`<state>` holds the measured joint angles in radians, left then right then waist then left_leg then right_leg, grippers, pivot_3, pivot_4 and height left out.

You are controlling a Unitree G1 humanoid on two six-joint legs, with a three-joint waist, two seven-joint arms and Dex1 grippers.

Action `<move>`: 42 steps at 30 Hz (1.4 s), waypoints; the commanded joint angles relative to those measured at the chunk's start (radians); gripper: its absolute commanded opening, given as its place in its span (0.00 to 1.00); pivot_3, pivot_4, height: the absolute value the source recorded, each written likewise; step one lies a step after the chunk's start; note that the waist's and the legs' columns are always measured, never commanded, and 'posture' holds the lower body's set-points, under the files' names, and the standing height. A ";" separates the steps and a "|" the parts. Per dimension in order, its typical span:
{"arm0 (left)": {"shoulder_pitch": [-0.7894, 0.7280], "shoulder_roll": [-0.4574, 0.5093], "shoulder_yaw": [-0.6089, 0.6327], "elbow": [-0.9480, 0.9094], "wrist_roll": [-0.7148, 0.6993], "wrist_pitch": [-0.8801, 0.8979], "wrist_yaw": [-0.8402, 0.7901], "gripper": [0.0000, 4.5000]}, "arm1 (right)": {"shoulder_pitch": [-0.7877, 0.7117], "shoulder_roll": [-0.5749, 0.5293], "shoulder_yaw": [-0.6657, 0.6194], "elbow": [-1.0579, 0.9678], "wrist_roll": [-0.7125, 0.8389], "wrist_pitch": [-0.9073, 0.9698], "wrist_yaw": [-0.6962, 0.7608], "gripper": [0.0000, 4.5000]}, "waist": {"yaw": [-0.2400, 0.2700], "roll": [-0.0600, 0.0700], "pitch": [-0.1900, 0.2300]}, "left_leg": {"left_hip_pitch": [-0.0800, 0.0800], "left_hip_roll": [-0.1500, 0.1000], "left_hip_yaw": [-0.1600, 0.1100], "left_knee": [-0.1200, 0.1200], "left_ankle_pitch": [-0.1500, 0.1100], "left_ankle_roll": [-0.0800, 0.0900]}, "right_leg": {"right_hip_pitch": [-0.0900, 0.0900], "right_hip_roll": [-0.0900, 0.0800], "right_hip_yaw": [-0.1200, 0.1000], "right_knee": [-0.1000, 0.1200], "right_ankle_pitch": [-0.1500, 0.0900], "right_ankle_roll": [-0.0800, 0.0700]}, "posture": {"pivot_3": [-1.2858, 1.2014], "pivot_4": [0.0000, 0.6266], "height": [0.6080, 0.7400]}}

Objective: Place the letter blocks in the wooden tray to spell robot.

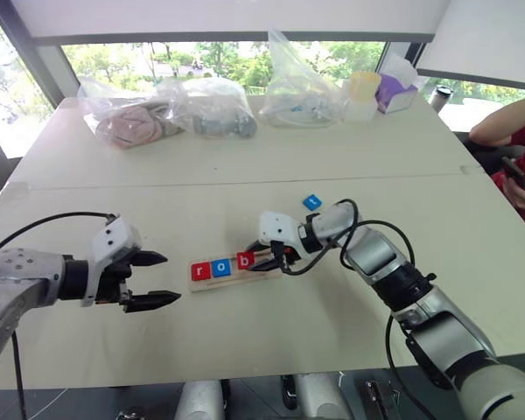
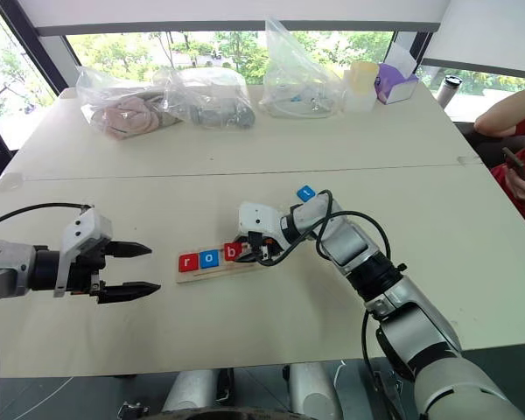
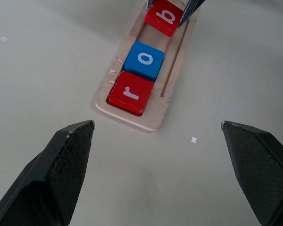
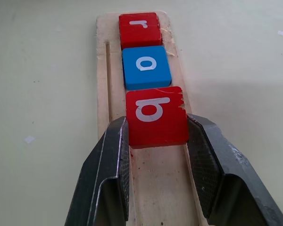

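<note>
Pale table (image 1: pixel 245 166). Along far edge: clear plastic bags (image 1: pixel 171 109) holding soft items, a yellow cup (image 1: pixel 365 86), a purple box (image 1: pixel 394 92). Seated person (image 1: pixel 516 149) at far right.

Daylight pours through the windows (image 1: pixel 219 57) behind the pale surface (image 1: pixel 245 166), leaving the foliage outside nearly overexposed. The scene is evenly bright, with soft, faint shadows. Head views bend straight lines near the edges. In the left wrist close-up, the dark fingertips (image 3: pixel 66 160) sit slightly soft.

Pale table (image 1: pixel 245 166) under wide daylit windows (image 1: pixel 219 57), green trees (image 2: pixel 236 44) outside
</note>
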<state>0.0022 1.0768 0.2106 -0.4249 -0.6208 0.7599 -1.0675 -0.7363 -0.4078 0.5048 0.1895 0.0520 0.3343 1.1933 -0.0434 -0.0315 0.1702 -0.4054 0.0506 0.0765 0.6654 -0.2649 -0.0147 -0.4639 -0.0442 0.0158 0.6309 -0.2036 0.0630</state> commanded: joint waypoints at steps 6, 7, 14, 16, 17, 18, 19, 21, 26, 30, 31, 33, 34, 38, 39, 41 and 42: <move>-0.036 -0.004 -0.007 0.001 0.003 -0.008 0.003 1.00 | -0.021 0.048 -0.003 0.015 -0.025 -0.019 0.001 0.26 | 0.000 0.000 0.000 | 0.000 0.000 0.000 0.000 0.000 0.000 | 0.000 0.000 0.000 0.000 0.000 0.000 | 0.52 0.24 0.99; -0.038 -0.004 -0.007 0.002 0.003 -0.007 0.002 1.00 | -0.020 0.051 -0.004 0.015 -0.027 -0.018 0.003 0.26 | 0.000 0.000 0.000 | 0.000 0.000 0.000 0.000 0.000 0.000 | 0.000 0.000 0.000 0.000 0.000 0.000 | 0.52 0.24 0.99; -0.043 -0.011 -0.010 0.001 0.004 -0.007 0.008 1.00 | -0.013 0.067 -0.009 0.035 -0.042 -0.033 -0.007 0.60 | 0.000 0.000 0.000 | 0.000 0.000 0.000 0.000 0.000 0.000 | 0.000 0.000 0.000 0.000 0.000 0.000 | 0.52 0.24 0.99; -0.045 -0.013 -0.012 0.003 0.006 -0.008 0.010 1.00 | -0.017 0.071 -0.015 0.035 -0.040 -0.043 -0.008 0.84 | 0.000 0.000 0.000 | 0.000 0.000 0.000 0.000 0.000 0.000 | 0.000 0.000 0.000 0.000 0.000 0.000 | 0.52 0.24 0.99; -0.046 -0.014 -0.013 0.005 0.008 -0.009 0.011 1.00 | -0.021 0.077 -0.024 0.038 -0.036 -0.042 -0.016 0.95 | 0.000 0.000 0.000 | 0.000 0.000 0.000 0.000 0.000 0.000 | 0.000 0.000 0.000 0.000 0.000 0.000 | 0.52 0.24 0.99; -0.047 -0.015 -0.014 0.007 0.008 -0.010 0.011 1.00 | -0.025 0.081 -0.031 0.039 -0.033 -0.043 -0.020 0.99 | 0.000 0.000 0.000 | 0.000 0.000 0.000 0.000 0.000 0.000 | 0.000 0.000 0.000 0.000 0.000 0.000 | 0.52 0.24 0.99; -0.047 -0.016 -0.015 0.007 0.009 -0.011 0.012 1.00 | -0.028 0.084 -0.038 0.039 -0.031 -0.043 -0.026 0.99 | 0.000 0.000 0.000 | 0.000 0.000 0.000 0.000 0.000 0.000 | 0.000 0.000 0.000 0.000 0.000 0.000 | 0.52 0.24 0.99; -0.049 -0.018 -0.017 0.008 0.011 -0.012 0.013 1.00 | -0.035 0.087 -0.058 0.032 -0.027 -0.040 -0.041 0.99 | 0.000 0.000 0.000 | 0.000 0.000 0.000 0.000 0.000 0.000 | 0.000 0.000 0.000 0.000 0.000 0.000 | 0.52 0.24 0.99; -0.057 -0.021 -0.019 0.002 0.009 -0.011 0.014 1.00 | -0.039 0.064 -0.162 -0.011 0.013 0.012 -0.103 0.99 | 0.002 0.000 0.000 | 0.000 0.000 0.000 0.000 0.000 0.000 | 0.000 0.000 0.000 0.000 0.000 0.000 | 0.52 0.24 0.99; -0.093 -0.060 0.018 -0.024 -0.067 0.028 0.035 1.00 | 0.032 0.029 -0.337 -0.123 0.056 0.163 -0.261 0.99 | 0.009 0.000 0.000 | 0.000 0.000 0.000 0.000 0.000 0.000 | 0.001 -0.001 0.000 0.000 0.000 0.000 | 0.52 0.24 0.99; -0.098 -0.066 0.024 -0.028 -0.080 0.036 0.040 1.00 | 0.046 0.028 -0.355 -0.147 0.061 0.189 -0.285 0.99 | 0.009 0.000 0.000 | -0.001 -0.001 0.000 0.000 0.000 0.000 | 0.001 -0.001 0.000 -0.001 0.000 0.000 | 0.52 0.24 0.99; -0.123 -0.083 0.029 -0.041 -0.113 0.059 0.055 1.00 | 0.094 0.024 -0.399 -0.216 0.076 0.261 -0.343 0.99 | 0.008 0.000 0.000 | -0.001 -0.001 0.000 0.000 0.000 0.000 | 0.001 -0.001 0.000 -0.001 0.000 0.000 | 0.52 0.24 0.99; -0.130 -0.089 0.031 -0.045 -0.124 0.066 0.060 1.00 | 0.113 0.023 -0.412 -0.244 0.080 0.285 -0.367 0.99 | 0.008 0.000 0.000 | -0.001 -0.001 0.000 0.000 0.000 0.000 | 0.001 -0.001 0.000 -0.001 0.000 0.000 | 0.52 0.24 0.99; -0.200 -0.162 -0.037 -0.060 -0.145 0.091 0.117 1.00 | 0.298 0.069 -0.481 -0.393 0.045 0.401 -0.571 0.99 | 0.008 0.000 0.000 | 0.001 0.000 -0.001 0.000 0.000 0.000 | 0.002 0.000 0.000 0.000 0.000 0.000 | 0.52 0.24 0.99; -0.208 -0.171 -0.043 -0.058 -0.146 0.094 0.123 1.00 | 0.320 0.072 -0.476 -0.414 0.046 0.416 -0.587 0.99 | 0.007 0.000 0.000 | 0.001 0.000 -0.001 0.000 0.000 0.000 | 0.002 0.000 0.000 0.000 0.000 0.000 | 0.52 0.24 0.99; -0.239 -0.194 -0.064 -0.043 -0.150 0.103 0.136 1.00 | 0.357 0.085 -0.466 -0.446 0.052 0.439 -0.620 0.99 | 0.001 0.000 0.000 | 0.001 -0.001 -0.001 0.000 0.000 0.000 | 0.002 0.000 0.001 0.000 0.000 0.000 | 0.52 0.24 0.99; -0.253 -0.203 -0.077 -0.035 -0.144 0.105 0.140 1.00 | 0.369 0.088 -0.456 -0.452 0.047 0.438 -0.637 0.99 | -0.001 0.000 0.000 | 0.001 -0.001 -0.001 0.000 0.000 0.000 | 0.002 0.000 0.000 0.000 0.000 0.000 | 0.52 0.24 0.99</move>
<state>-0.2298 0.8766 0.1372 -0.4569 -0.7549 0.8640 -0.9376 -0.3515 -0.3290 0.0526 -0.1976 0.0999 0.7751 0.5868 -0.0449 -0.0318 0.1699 -0.4041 0.0499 0.0760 0.6665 -0.2647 -0.0149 -0.4617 -0.0440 0.0167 0.6310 -0.2032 0.0635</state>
